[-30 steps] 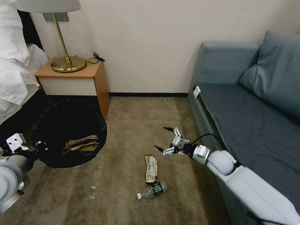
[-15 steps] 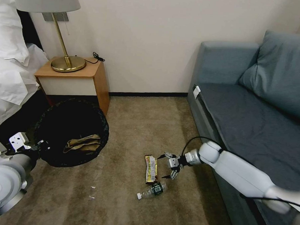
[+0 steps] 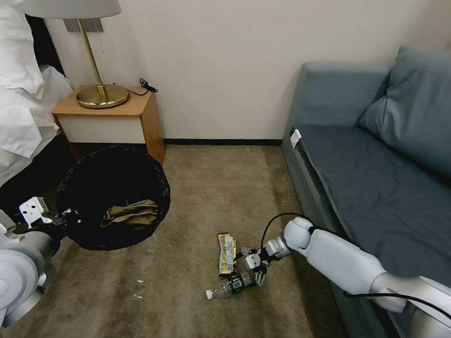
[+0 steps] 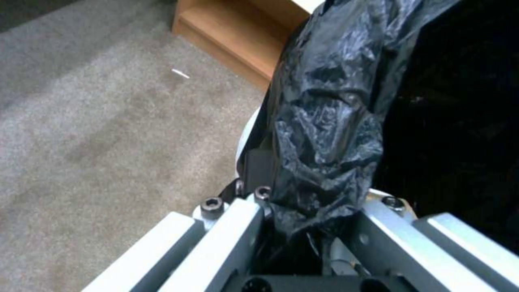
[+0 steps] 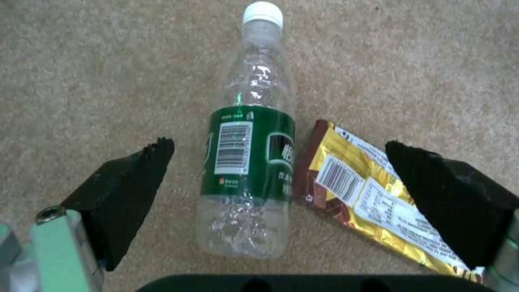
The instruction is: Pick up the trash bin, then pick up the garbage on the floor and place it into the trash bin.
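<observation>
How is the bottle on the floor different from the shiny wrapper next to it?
The bottle is clear and round with a white cap and a green label; the wrapper is flat, gold and brown. The bottle lies midway between the open right gripper's fingers, while the wrapper lies off to one side, partly under one finger. Both lie on the carpet, side by side, and each has a barcode.

No legible text on labels
</observation>
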